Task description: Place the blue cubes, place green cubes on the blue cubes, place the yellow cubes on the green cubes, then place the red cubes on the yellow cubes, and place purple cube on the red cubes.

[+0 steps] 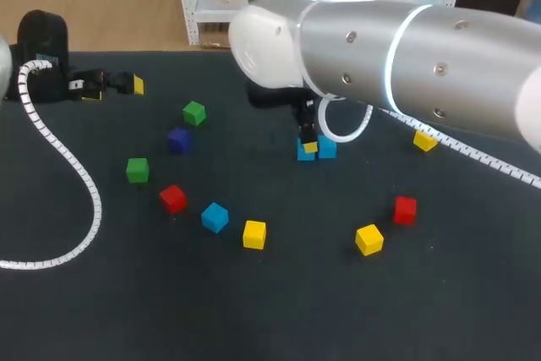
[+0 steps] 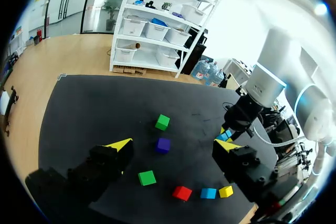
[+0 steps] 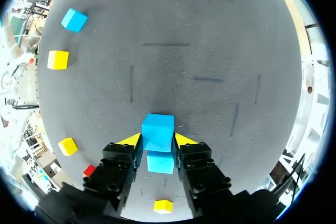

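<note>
Right gripper [image 3: 157,141] is clamped on 1 small blue cube [image 3: 157,129] right beside a 2nd blue cube [image 3: 160,162] on the black table [image 3: 210,51], so the blue base looks unfinished, nothing stacked yet.

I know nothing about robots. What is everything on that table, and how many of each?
Blue cubes: three, blue; one front-left, two side by side mid-table.
Green cubes: two, green, left half.
Purple cube: one, purple, between the green ones.
Red cubes: two, red; one left, one right.
Yellow cubes: three, yellow; one front-middle, two right.
Cables: two, white; one looping over the left side, one at the right arm.
Table: one, dark top.
Left gripper: open, empty, far left.
Right gripper: shut on one blue cube mid-table.
</note>
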Motion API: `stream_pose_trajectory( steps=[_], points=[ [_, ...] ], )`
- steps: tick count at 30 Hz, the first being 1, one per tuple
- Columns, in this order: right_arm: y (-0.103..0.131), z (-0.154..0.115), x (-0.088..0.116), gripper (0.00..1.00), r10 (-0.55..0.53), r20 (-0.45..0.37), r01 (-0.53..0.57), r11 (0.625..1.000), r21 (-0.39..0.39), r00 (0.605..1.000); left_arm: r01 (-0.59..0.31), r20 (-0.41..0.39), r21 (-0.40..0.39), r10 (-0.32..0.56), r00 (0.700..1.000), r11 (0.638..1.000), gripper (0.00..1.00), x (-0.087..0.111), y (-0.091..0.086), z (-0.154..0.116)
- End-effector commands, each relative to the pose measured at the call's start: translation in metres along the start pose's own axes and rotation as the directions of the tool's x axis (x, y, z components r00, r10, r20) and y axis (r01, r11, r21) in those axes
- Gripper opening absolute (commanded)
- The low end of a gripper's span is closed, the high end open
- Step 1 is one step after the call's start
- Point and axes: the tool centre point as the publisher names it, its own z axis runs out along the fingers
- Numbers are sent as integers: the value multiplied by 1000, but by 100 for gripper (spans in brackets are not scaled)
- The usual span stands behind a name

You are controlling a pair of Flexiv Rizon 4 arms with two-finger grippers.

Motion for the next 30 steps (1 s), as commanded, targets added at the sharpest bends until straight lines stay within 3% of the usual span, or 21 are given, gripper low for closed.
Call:
stream_pose_trajectory(
  steps=[1,20,22,24,25,26,30],
  points=[
    [-3,-2,-1,0,0,-5,0,1000,-5,1000,0,0,0,0,1000,1000,100,0,0,0],
    [-3,0,0,0,-2,-5,2,1000,-17,1000,0,0,0,0,1000,1000,100,0,0,0],
    [-2,0,0,16,-1,-6,1,1000,-19,1000,0,0,0,0,1000,1000,100,0,0,0],
    [-2,0,0,45,1,-4,-1,1000,-19,1000,0,0,0,0,1000,1000,100,0,0,0],
    [-2,0,0,91,2,-3,-2,1000,-20,1000,0,0,0,0,1000,1000,100,0,0,0],
    [-2,0,0,100,2,-4,-2,1000,-19,1000,0,0,0,0,1000,1000,100,0,0,0],
    [-3,0,0,100,7,3,-6,1000,-20,1000,0,0,0,0,1000,1000,100,0,0,0]
  ],
)
